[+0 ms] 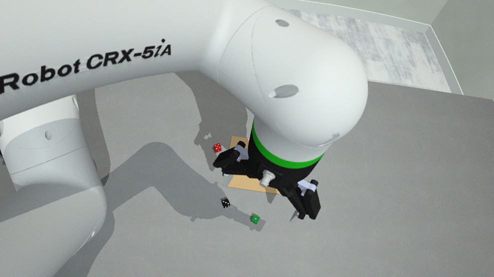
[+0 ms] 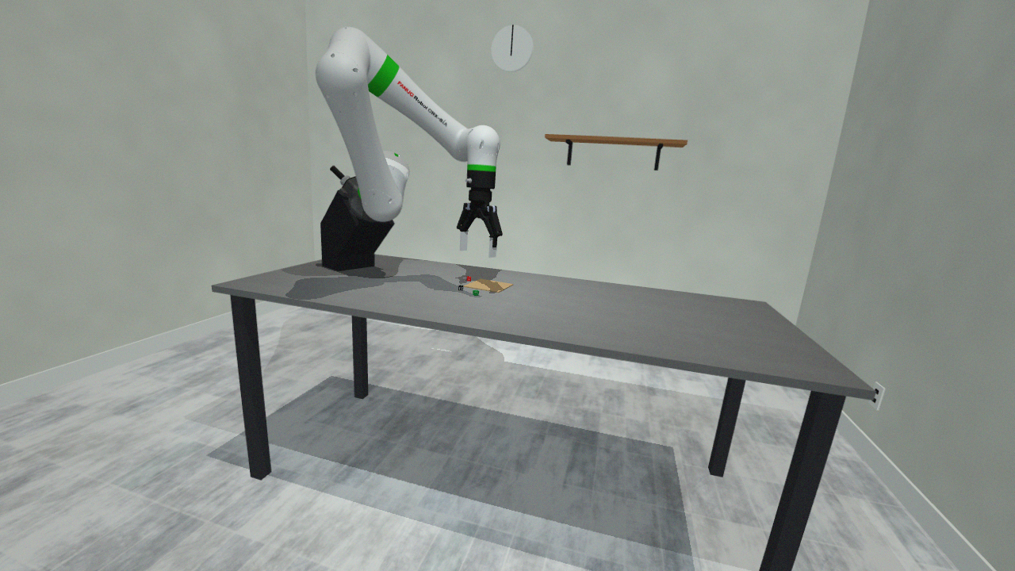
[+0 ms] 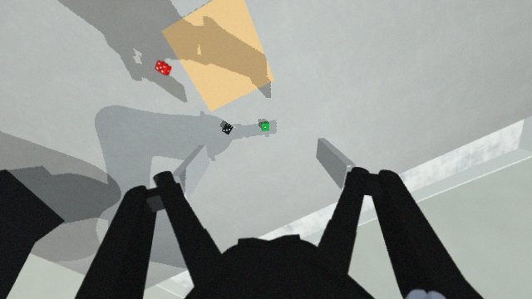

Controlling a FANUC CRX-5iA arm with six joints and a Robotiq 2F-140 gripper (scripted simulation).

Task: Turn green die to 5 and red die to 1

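The tan mat lies flat on the grey table; in the top view the wrist hides most of the mat. The red die sits on the table just left of the mat, off it, and it also shows in the wrist view. The green die and the black die sit on the table in front of the mat, apart from each other; the wrist view shows the green die and the black die. My gripper hangs high above the mat, open and empty.
The robot's base stands at the table's far left corner. The arm's big white link fills the left of the top view. A wooden shelf and a wall clock are on the back wall.
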